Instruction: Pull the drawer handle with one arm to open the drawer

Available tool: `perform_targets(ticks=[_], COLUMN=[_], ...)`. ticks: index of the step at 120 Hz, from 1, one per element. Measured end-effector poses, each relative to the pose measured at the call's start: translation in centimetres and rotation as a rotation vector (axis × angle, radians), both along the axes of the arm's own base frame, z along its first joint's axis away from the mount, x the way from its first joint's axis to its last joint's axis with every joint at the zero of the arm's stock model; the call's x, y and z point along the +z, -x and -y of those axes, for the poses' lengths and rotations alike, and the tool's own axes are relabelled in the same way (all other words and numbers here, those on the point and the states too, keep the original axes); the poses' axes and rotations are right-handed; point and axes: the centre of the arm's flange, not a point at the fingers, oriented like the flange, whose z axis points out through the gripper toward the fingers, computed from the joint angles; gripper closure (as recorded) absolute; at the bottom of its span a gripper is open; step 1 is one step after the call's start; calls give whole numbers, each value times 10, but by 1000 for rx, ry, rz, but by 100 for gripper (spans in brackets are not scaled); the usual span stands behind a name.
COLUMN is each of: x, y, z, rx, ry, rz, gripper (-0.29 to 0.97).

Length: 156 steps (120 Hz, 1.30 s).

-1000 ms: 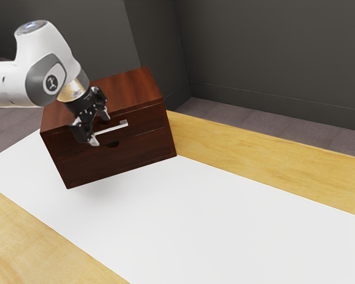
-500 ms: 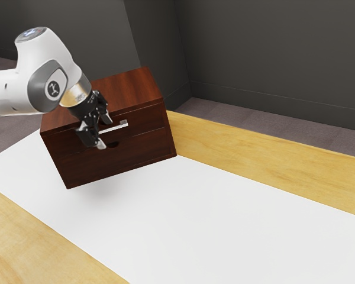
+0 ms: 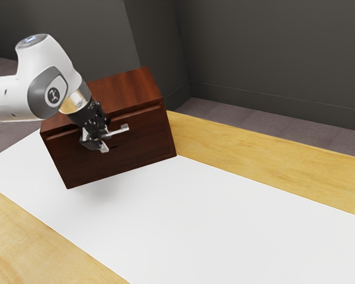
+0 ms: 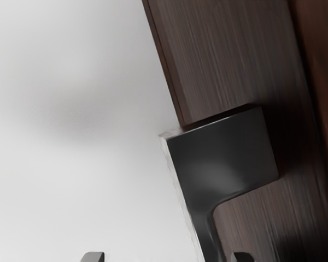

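A dark wooden drawer box [image 3: 130,89] stands at the far left of the table in the exterior view. Its front carries a silver bar handle [image 3: 117,131]. My black gripper [image 3: 97,141] is at the handle's left end, fingers astride the bar. In the wrist view the grey handle [image 4: 224,158] stands off the wood front [image 4: 229,54] and runs down between my two fingertips [image 4: 93,256], much nearer to one than the other. The fingers stand wide apart, so the gripper is open around the bar. A thin lighter edge shows along the drawer front's top.
A white sheet [image 3: 183,213] covers the middle of the light wooden table [image 3: 272,160]. Dark walls rise behind the box, and grey floor shows past the table's far edge.
My hand has dropped from above the handle's left end down onto the bar. The handle sits slightly lower and nearer than before, and the dark slot under it no longer shows.
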Motion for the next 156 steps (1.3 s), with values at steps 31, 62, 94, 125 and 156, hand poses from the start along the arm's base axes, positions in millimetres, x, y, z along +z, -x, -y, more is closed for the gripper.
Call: perform_targets(ticks=[31,62,94,125,156], x=[1,-1,1,-3,2], y=[7,21,35,49,62], z=[11,28,46,61,66], rx=[8,10,9,8,14], ry=[-4,2,6,13,-1], rz=[6,3,12,15,26], gripper=[47,48,48,48,48])
